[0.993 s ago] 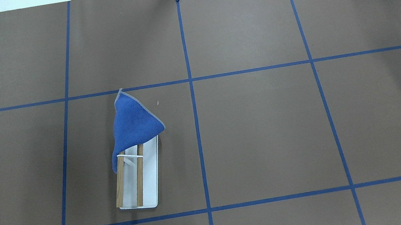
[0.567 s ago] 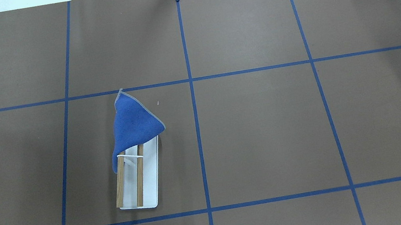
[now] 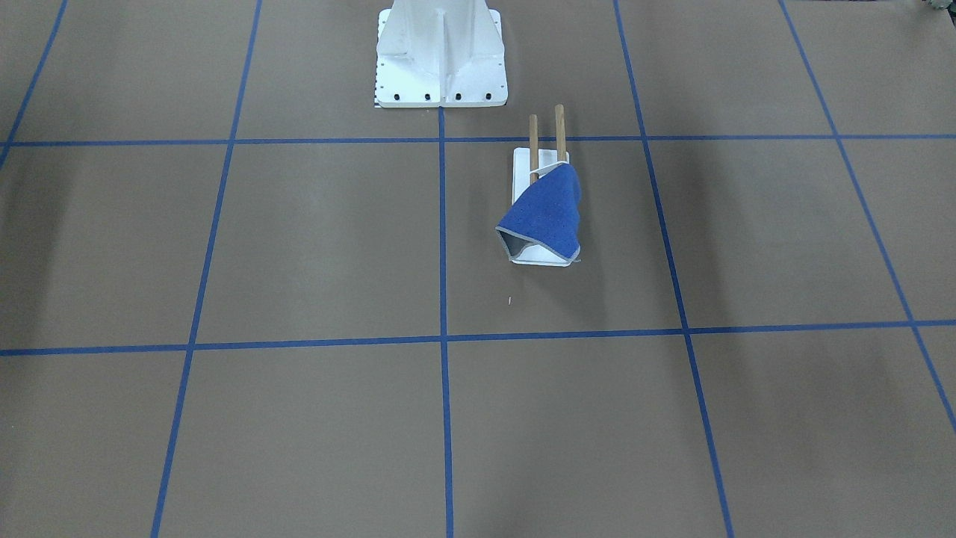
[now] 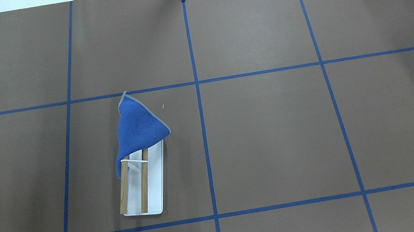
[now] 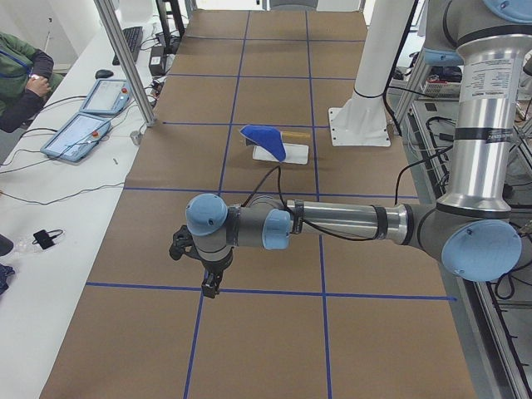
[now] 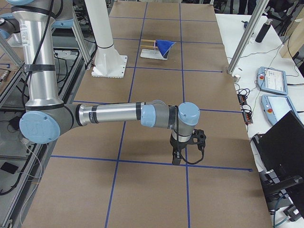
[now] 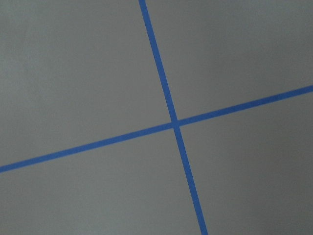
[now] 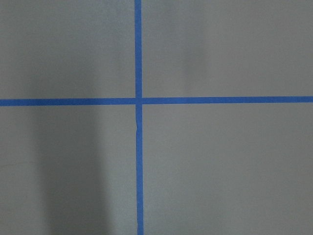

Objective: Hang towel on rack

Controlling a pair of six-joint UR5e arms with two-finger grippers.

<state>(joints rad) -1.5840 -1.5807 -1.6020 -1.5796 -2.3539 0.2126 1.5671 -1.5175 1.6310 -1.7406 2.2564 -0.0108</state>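
Observation:
The royal-blue towel (image 4: 138,129) lies draped over the far end of the rack's two wooden dowels (image 4: 144,184), and one grey-edged corner points away from the robot. The rack's white base (image 4: 156,182) stands on the table left of the centre line. Towel (image 3: 545,213) and rack (image 3: 523,161) also show in the front view. Neither gripper is near them. The left gripper (image 5: 212,287) hangs over a tape crossing at the table's left end, the right gripper (image 6: 176,159) over one at the right end. I cannot tell whether either is open or shut.
The white robot pedestal (image 3: 441,52) stands at the table's near edge. Blue tape lines grid the brown table (image 4: 275,130). Tablets (image 5: 83,133) and a seated person (image 5: 17,75) are at the side bench. An aluminium post (image 6: 247,33) stands at the far edge.

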